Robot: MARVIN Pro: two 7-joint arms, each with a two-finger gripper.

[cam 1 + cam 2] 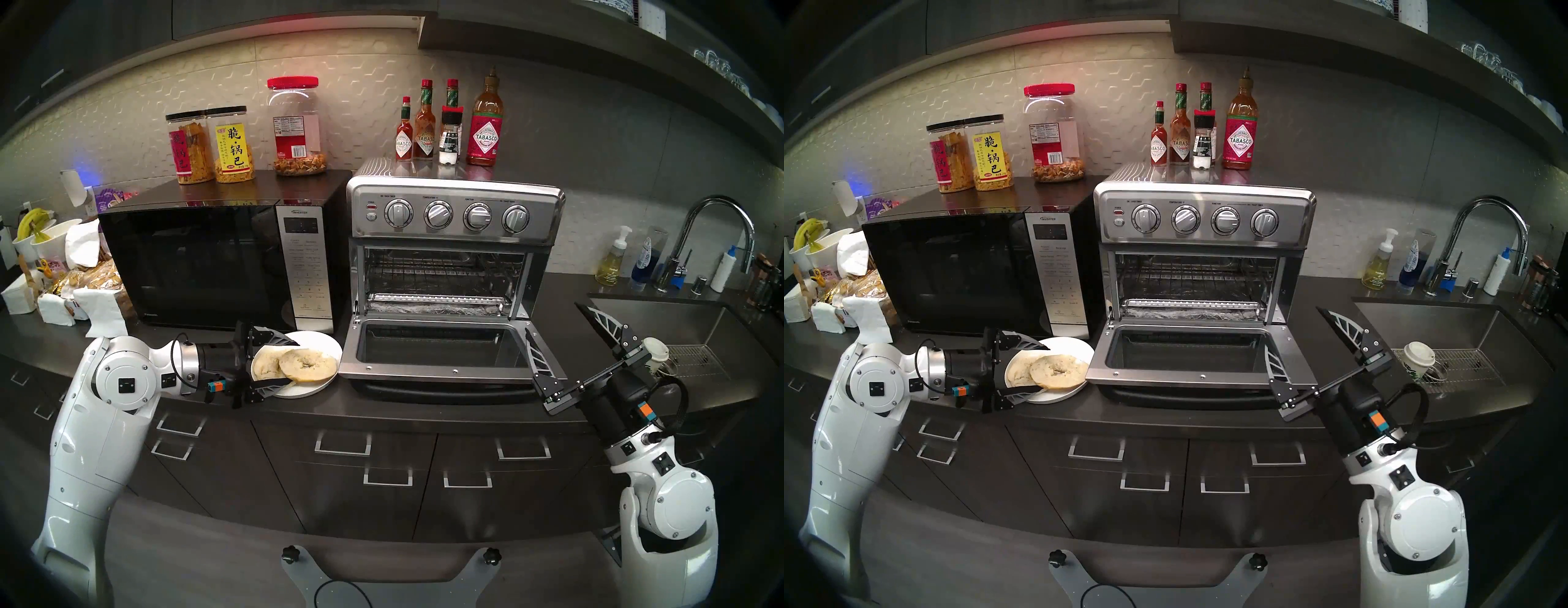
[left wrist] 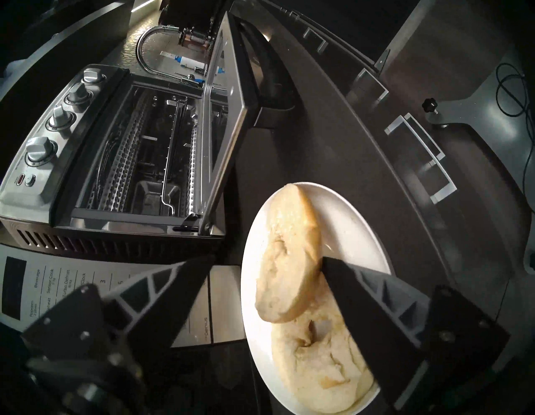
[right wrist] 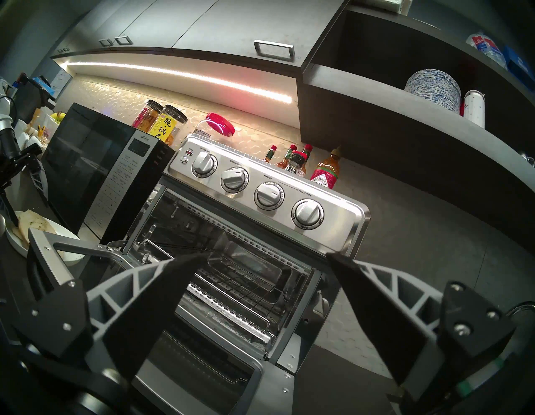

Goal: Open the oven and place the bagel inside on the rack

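The stainless oven [image 1: 454, 212] stands with its glass door [image 1: 437, 346] dropped flat. Inside, the wire rack [image 1: 441, 271] spans the cavity above a foil-lined tray [image 1: 437, 303]. Two bagel [image 1: 305, 363] halves lie overlapping, cut faces up, on a white plate [image 1: 326, 344] left of the door. My left gripper [image 1: 297, 361] is open and straddles them. In the left wrist view one finger [image 2: 376, 304] lies across the lower half, its tip against the upper half [image 2: 289, 246]; the other finger is off the plate. My right gripper [image 1: 551, 316] hangs open and empty by the door's right front corner.
A black microwave [image 1: 199, 263] with jars on top sits left of the oven. Sauce bottles [image 1: 483, 127] stand on the oven. A sink [image 1: 679, 327] with a paper cup [image 1: 655, 348] and a faucet lie to the right. Bags and bowls crowd the far left counter.
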